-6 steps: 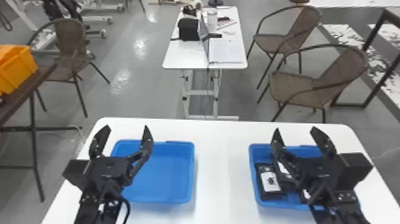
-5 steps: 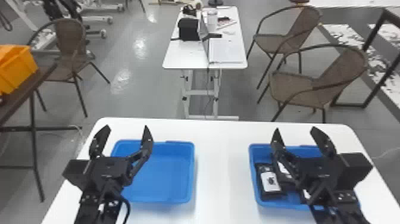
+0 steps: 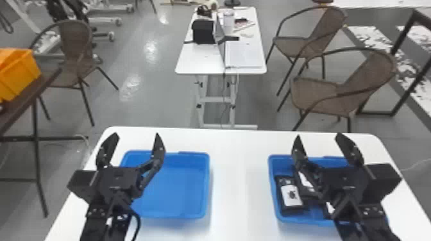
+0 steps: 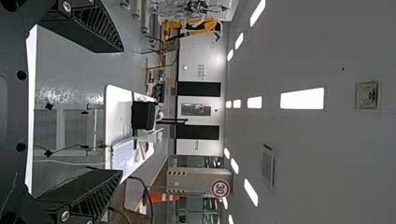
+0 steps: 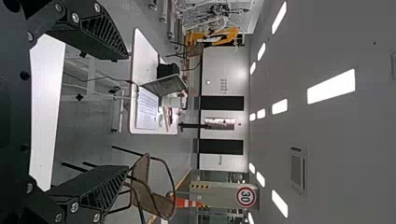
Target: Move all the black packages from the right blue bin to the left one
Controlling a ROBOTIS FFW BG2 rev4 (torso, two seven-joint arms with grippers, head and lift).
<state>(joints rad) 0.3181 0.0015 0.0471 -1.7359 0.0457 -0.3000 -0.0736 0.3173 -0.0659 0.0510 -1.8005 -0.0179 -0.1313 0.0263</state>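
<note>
In the head view my left gripper [image 3: 131, 144] stands open above the left part of the left blue bin [image 3: 173, 192], whose visible floor is bare. My right gripper [image 3: 320, 145] is open over the right blue bin [image 3: 274, 192], its arm hiding part of the inside. A black package [image 3: 290, 195] with a white label lies at that bin's left side, and another black package [image 3: 306, 182] is beside it, partly covered by the right gripper. Both wrist views look out into the room, with the left gripper [image 4: 119, 112] and the right gripper [image 5: 126, 112] spread and holding nothing.
Both bins stand on a white table [image 3: 237, 192], with a bare strip between them. Beyond it are a smaller white table [image 3: 205, 61] with a laptop and wicker chairs [image 3: 327, 93]. An orange crate [image 3: 19, 73] sits on a dark table at the left.
</note>
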